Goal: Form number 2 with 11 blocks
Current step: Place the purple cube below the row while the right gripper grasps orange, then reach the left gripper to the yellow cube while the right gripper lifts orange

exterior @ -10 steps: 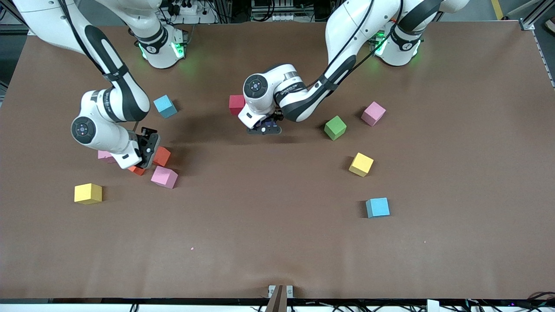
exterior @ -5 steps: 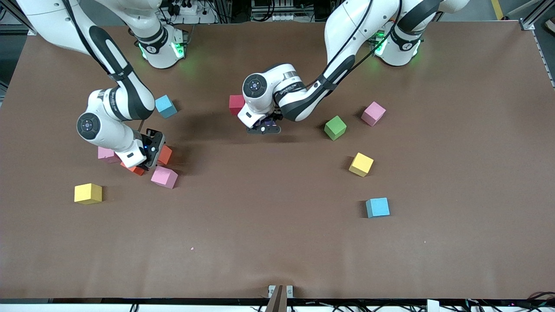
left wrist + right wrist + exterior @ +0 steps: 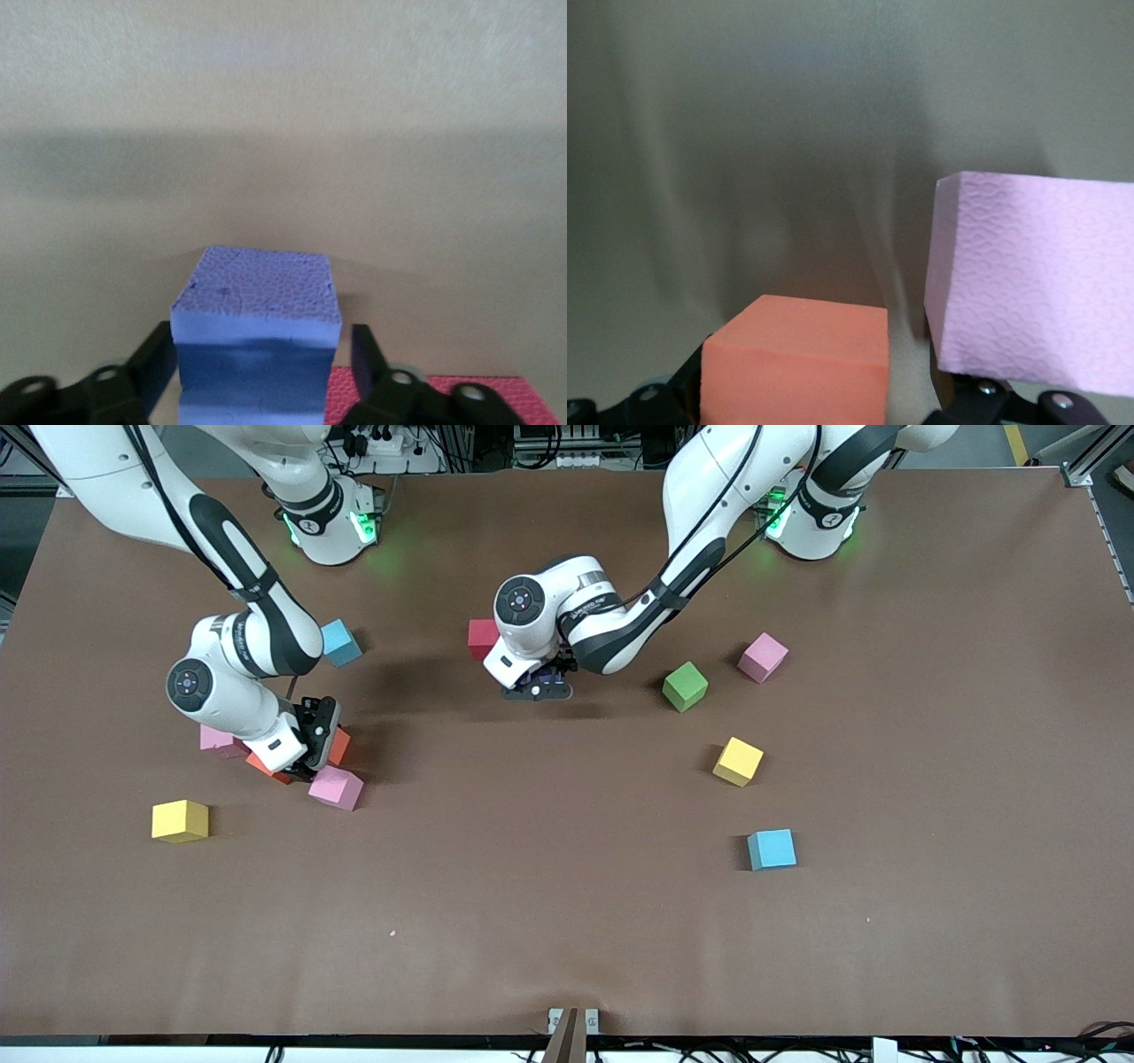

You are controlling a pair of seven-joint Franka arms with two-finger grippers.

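So we see the blocks spread out, no number 2 yet. Our left gripper point(image 3: 257, 372) releases a purple block point(image 3: 257, 332) beside the red block point(image 3: 482, 638), ready to build. Our right gripper point(image 3: 312, 755) reaches for an orange block point(image 3: 799, 363) by a pink block point(image 3: 336, 786)
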